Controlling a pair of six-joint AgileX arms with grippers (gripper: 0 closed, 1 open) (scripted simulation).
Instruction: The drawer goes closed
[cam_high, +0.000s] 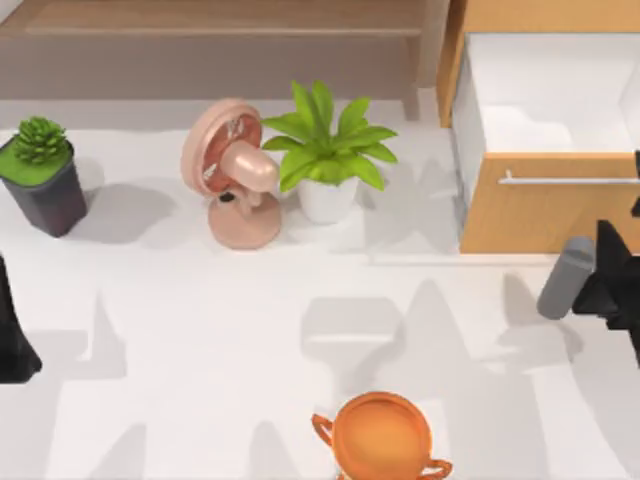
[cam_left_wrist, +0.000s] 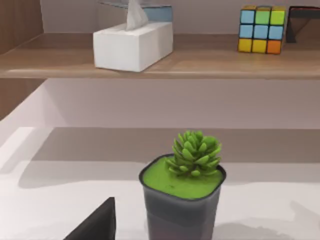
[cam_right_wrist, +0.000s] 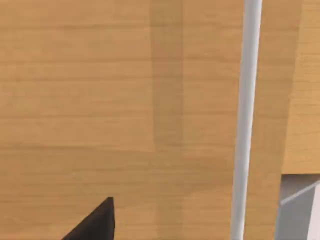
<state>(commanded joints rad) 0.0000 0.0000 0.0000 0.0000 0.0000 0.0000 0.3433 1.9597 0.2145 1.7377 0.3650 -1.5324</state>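
Observation:
The drawer (cam_high: 540, 215) stands pulled out at the table's back right. Its white inner walls (cam_high: 470, 110) are exposed behind the orange-brown front panel. A thin silver bar handle (cam_high: 570, 181) runs across the top of the panel. My right gripper (cam_high: 612, 262) hovers just in front of the panel, near its right end. The right wrist view looks closely at the wooden front panel (cam_right_wrist: 125, 100) and the handle (cam_right_wrist: 245, 120). My left gripper (cam_high: 12, 330) is parked at the table's left edge.
A pink fan (cam_high: 235, 170) and a leafy plant in a white pot (cam_high: 325, 150) stand left of the drawer. A succulent in a dark pot (cam_high: 42, 170) sits at the back left. An orange two-handled pot (cam_high: 382, 435) is at the front. The shelf (cam_left_wrist: 200, 62) carries a tissue box (cam_left_wrist: 132, 42) and a colour cube (cam_left_wrist: 261, 29).

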